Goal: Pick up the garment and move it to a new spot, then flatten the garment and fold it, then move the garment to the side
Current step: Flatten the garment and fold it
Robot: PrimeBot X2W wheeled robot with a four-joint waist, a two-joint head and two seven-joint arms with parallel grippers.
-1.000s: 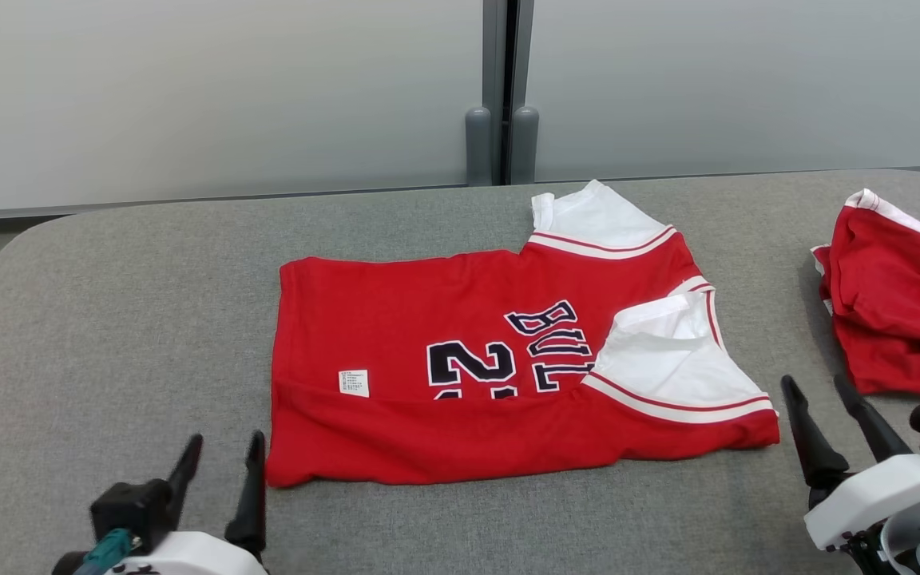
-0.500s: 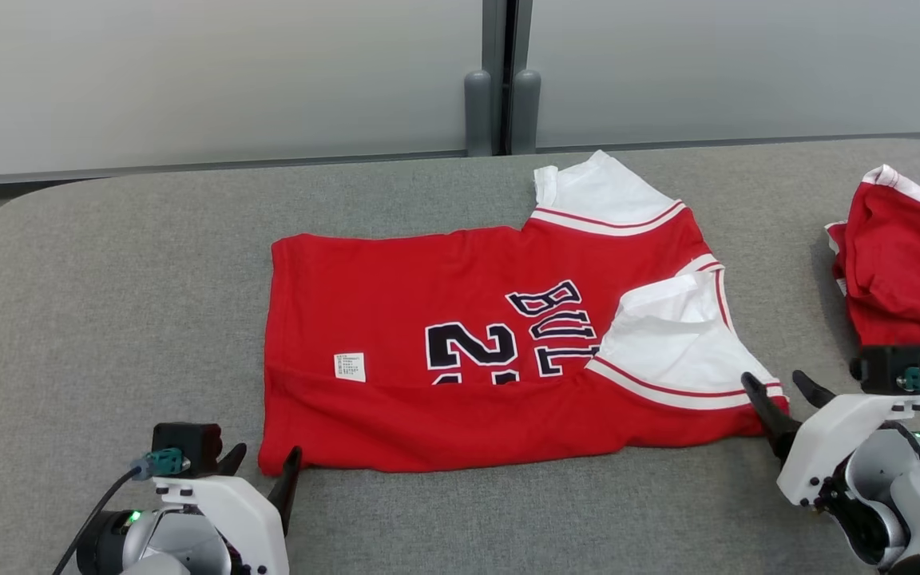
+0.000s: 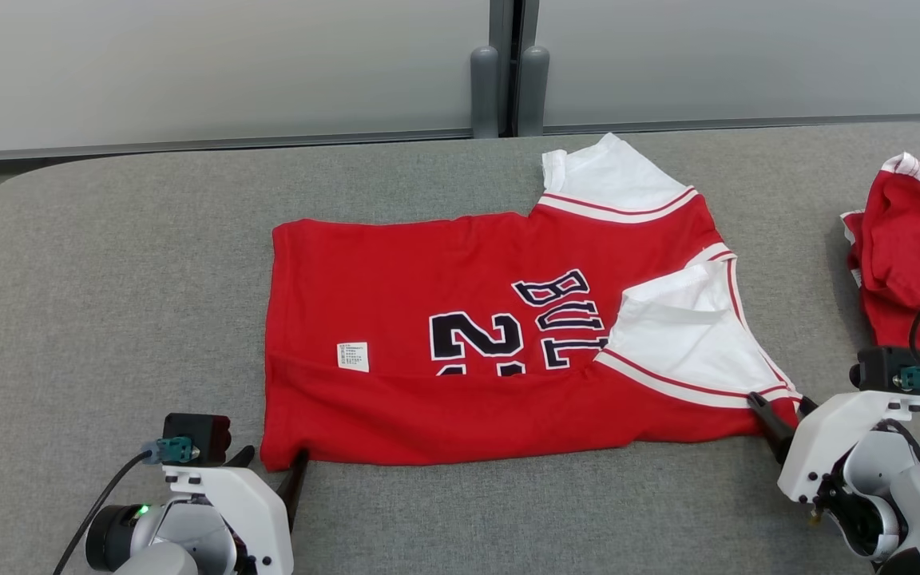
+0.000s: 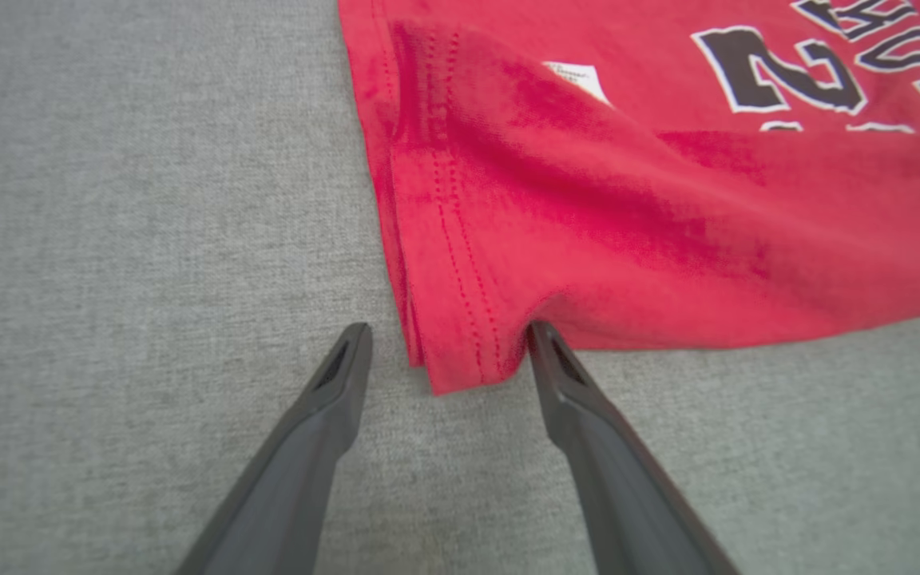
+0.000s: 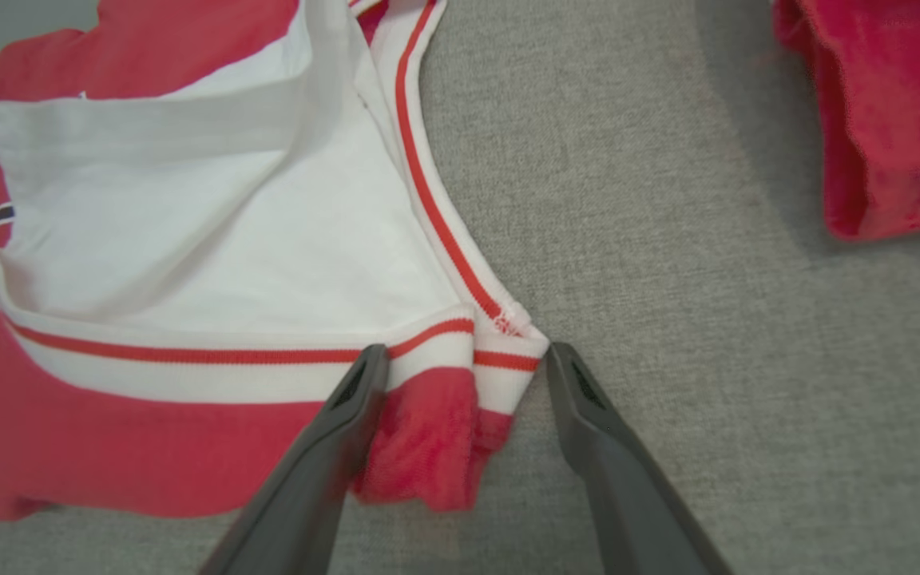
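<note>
Head view takes in a grey table (image 3: 109,279) with the jersey (image 3: 428,287) spread across its middle, collar end to the right. Its near long edge is already turned over the number, and a white sleeve (image 3: 684,335) is folded in. A second red garment (image 3: 915,255) lies bunched at the far right, well apart. The left gripper (image 3: 272,459) sits at the jersey's near-left corner with its fingers spread to either side of that corner; in the left wrist view one finger touches the near edge and the other rests on bare table just left of it. The right gripper (image 3: 779,403) straddles the near-right corner, also spread, with one finger lying against the striped band and nothing pinched yet. The folding step looks to be in hand, with a first lengthwise fold done and both corners lined up for the next. The next move seems to call for both grippers to close on all the layers at once, then lift and carry the near edge toward the far one evenly, so the cloth does not skew. A second ago both grippers stood short of the near edge with their fingers raised; they have since come forward and down onto the corners. The camera has tipped too, so the whole scene sits higher, but the jersey's lie looks unchanged.
</note>
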